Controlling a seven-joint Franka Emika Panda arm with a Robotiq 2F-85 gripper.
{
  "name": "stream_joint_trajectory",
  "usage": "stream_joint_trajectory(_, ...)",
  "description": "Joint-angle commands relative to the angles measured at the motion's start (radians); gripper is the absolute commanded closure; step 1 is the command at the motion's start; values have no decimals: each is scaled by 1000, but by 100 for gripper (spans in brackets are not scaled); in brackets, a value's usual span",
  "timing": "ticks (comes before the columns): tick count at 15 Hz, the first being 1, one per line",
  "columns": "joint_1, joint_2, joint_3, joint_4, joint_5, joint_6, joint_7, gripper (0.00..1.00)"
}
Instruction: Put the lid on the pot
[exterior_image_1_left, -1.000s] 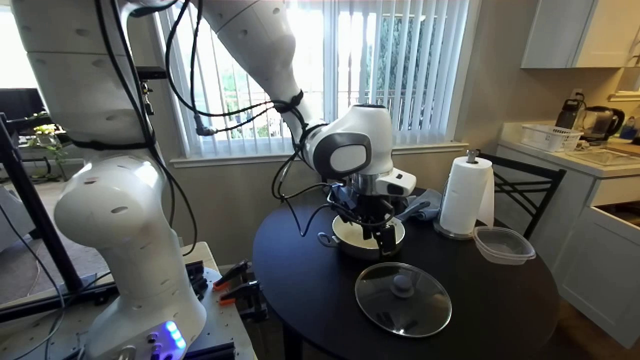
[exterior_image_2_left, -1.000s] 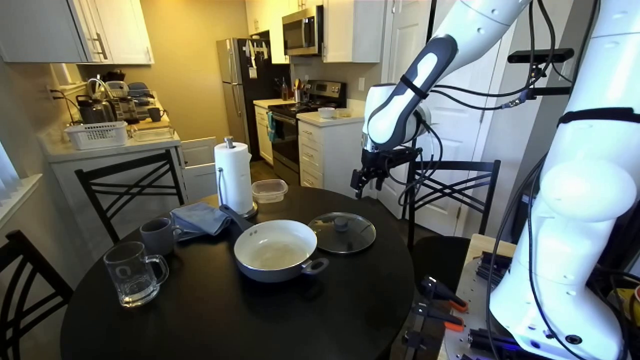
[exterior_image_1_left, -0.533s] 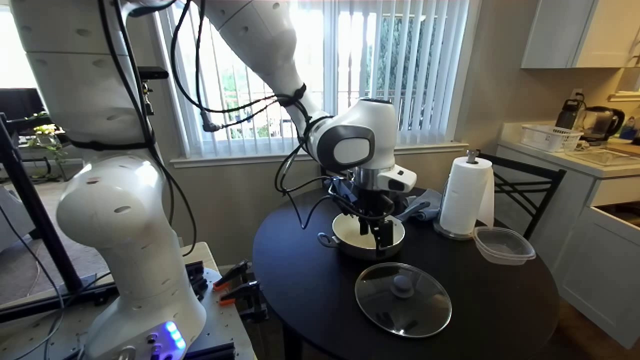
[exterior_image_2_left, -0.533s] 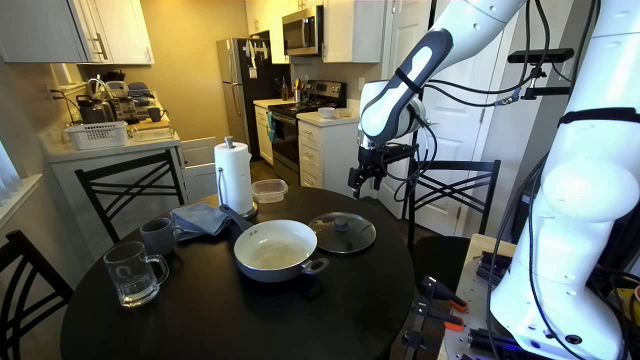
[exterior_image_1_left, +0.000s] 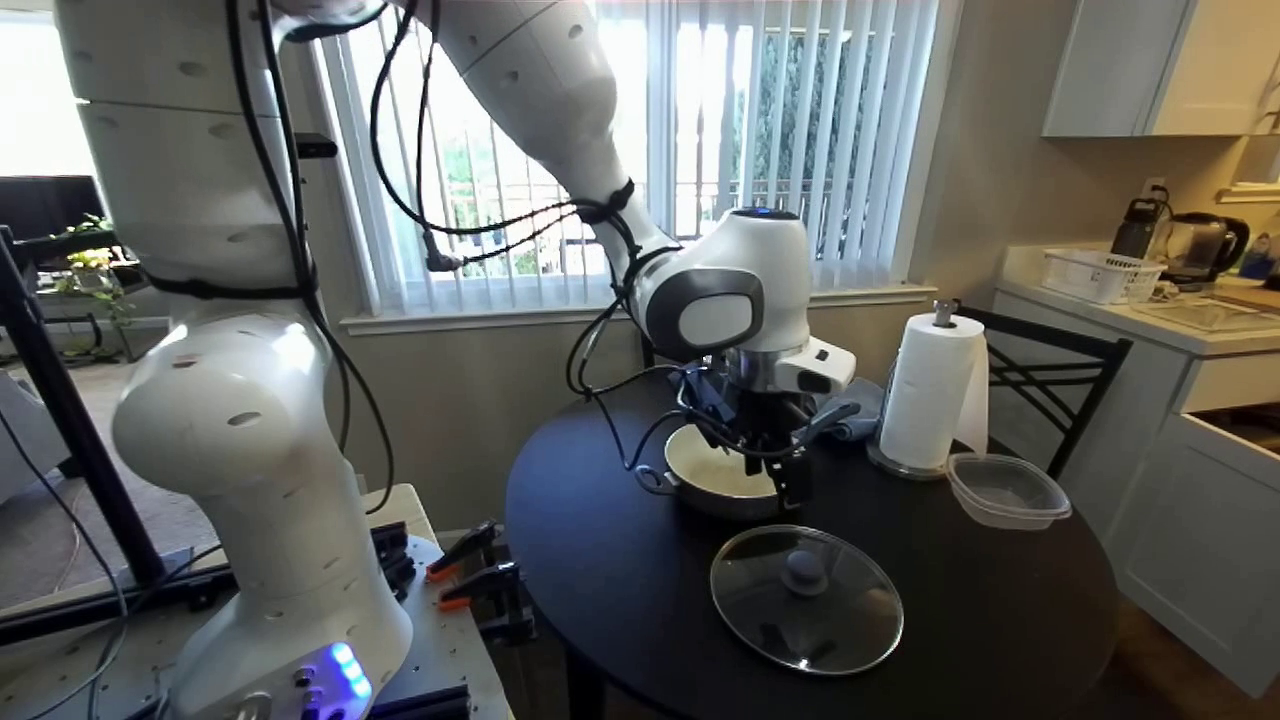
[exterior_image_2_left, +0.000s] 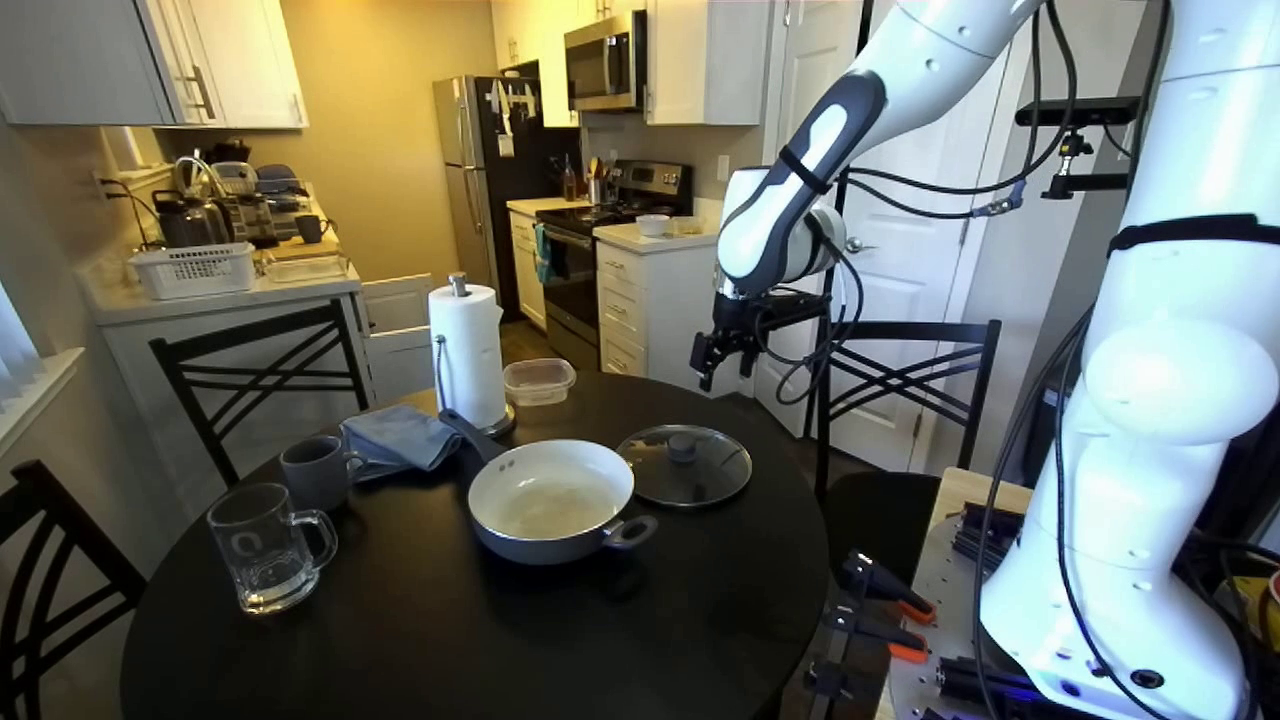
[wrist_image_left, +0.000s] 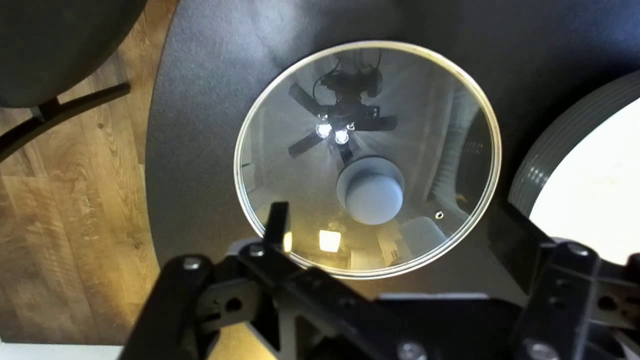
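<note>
Currently the gripper (exterior_image_2_left: 727, 372) hangs above the lid (wrist_image_left: 367, 160), fingers (wrist_image_left: 278, 220) spread wide, nothing between them. Lid lies flat on the table (wrist_image_left: 195, 165), knob (wrist_image_left: 374, 199) uppermost. The uncovered pot (exterior_image_2_left: 550, 505) is just beside it: between 3 and 4 o'clock of the lid in the wrist view; lid between 2 and 3 o'clock of the pot in an exterior view.

Step in hand, by my reading: lining up over the knob. Lid not yet lifted.

Notes on technique. In the wrist view the knob appears a shade toward 10 o'clock from the fingers' midpoint, so I would trim that way, then recheck during descent. The spread looks far wider than the knob; narrowing it first should keep the finger near 4 o'clock off the pot. I want a slow, straight approach, stopping short of the glass. The knob looks smooth and rounded, so a shallow pinch may slip. Once gripped: lift vertically, clear the pot, centre above it, lower level so the lid seats evenly.
</note>
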Motion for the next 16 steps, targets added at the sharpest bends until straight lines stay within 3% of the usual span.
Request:
stream_joint_trajectory(1, -42, 193, 29, 126, 196, 96, -227, 0)
stream_joint_trajectory(3, -92, 296, 80, 218, 264, 73, -316, 0)
stream_joint_trajectory(5, -115, 389, 104, 307, 240, 31, -329, 0)
stream_joint_trajectory(10, -67, 555, 56, 489, 98, -84, -235, 0)
stream_joint_trajectory(16, -49, 630, 57, 628, 46, -225, -217, 0)
